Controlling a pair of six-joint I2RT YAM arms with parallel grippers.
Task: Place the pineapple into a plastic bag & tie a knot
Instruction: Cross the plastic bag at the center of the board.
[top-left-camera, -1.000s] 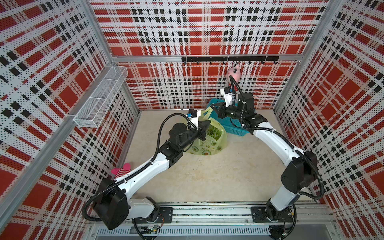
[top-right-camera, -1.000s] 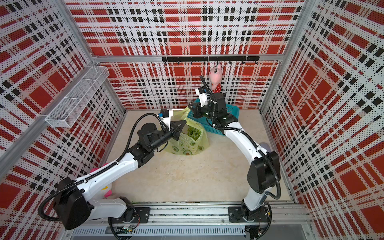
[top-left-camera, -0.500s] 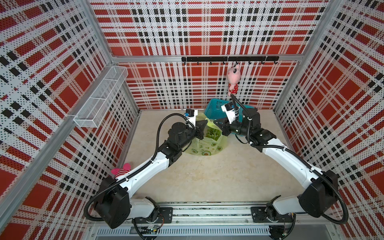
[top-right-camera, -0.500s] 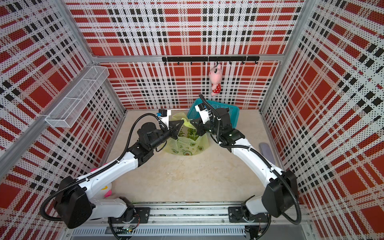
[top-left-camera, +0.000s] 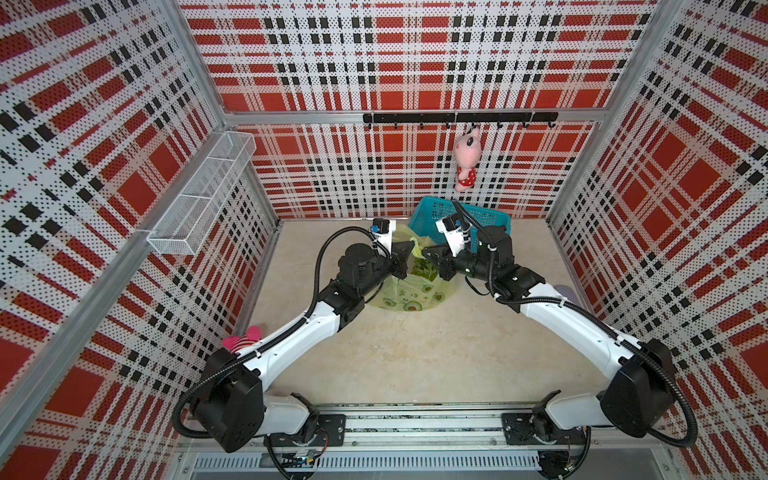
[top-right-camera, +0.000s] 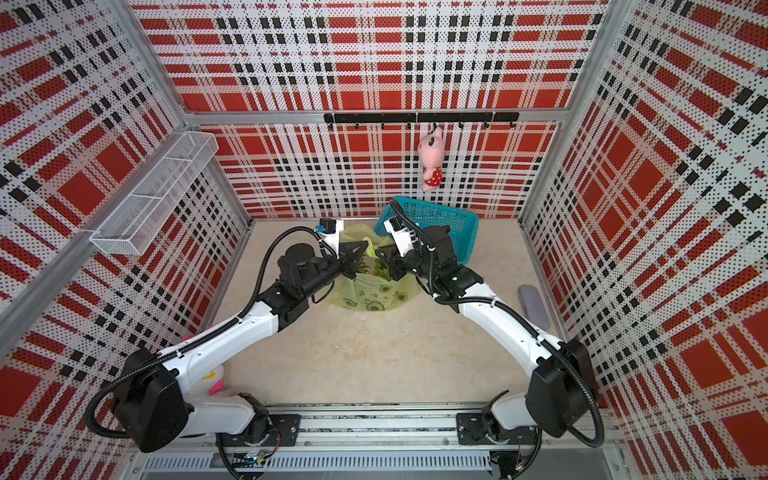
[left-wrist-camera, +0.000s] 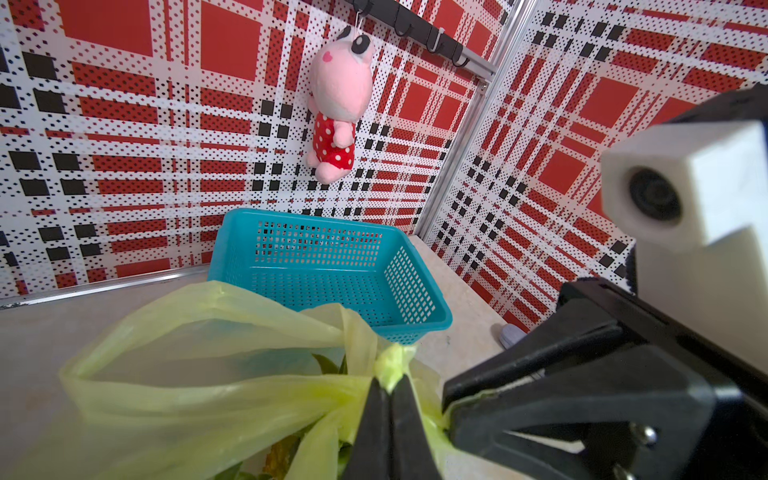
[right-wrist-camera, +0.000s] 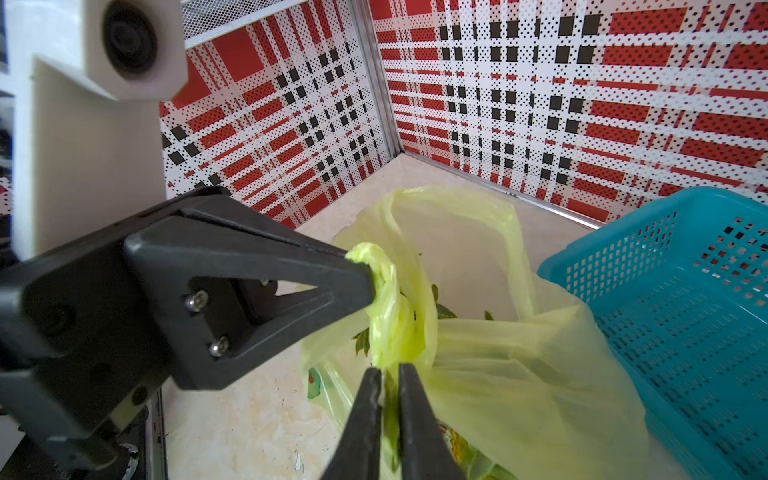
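The yellow-green plastic bag (top-left-camera: 407, 297) (top-right-camera: 374, 297) stands on the table in front of the basket. The pineapple is inside it; its green leaves (top-left-camera: 424, 270) (right-wrist-camera: 442, 309) show at the mouth. My left gripper (top-left-camera: 411, 251) (left-wrist-camera: 390, 384) is shut on the end of one handle strip. My right gripper (top-left-camera: 424, 255) (right-wrist-camera: 388, 370) faces it, almost tip to tip, its jaws a narrow slit apart with a handle strip pinched between them. The strips are bunched and twisted together (right-wrist-camera: 397, 328) between the grippers; I cannot tell whether this is a tied knot.
A teal mesh basket (top-left-camera: 478, 216) (left-wrist-camera: 332, 266) sits just behind the bag against the back wall. A pink plush (top-left-camera: 465, 162) hangs from the hook rail above it. A wire shelf (top-left-camera: 199, 199) is on the left wall. A grey object (top-right-camera: 532, 303) lies at the right wall.
My right arm has swung down from above the basket to the bag's mouth, meeting the left gripper. Its jaws have parted slightly. The left gripper has barely moved.
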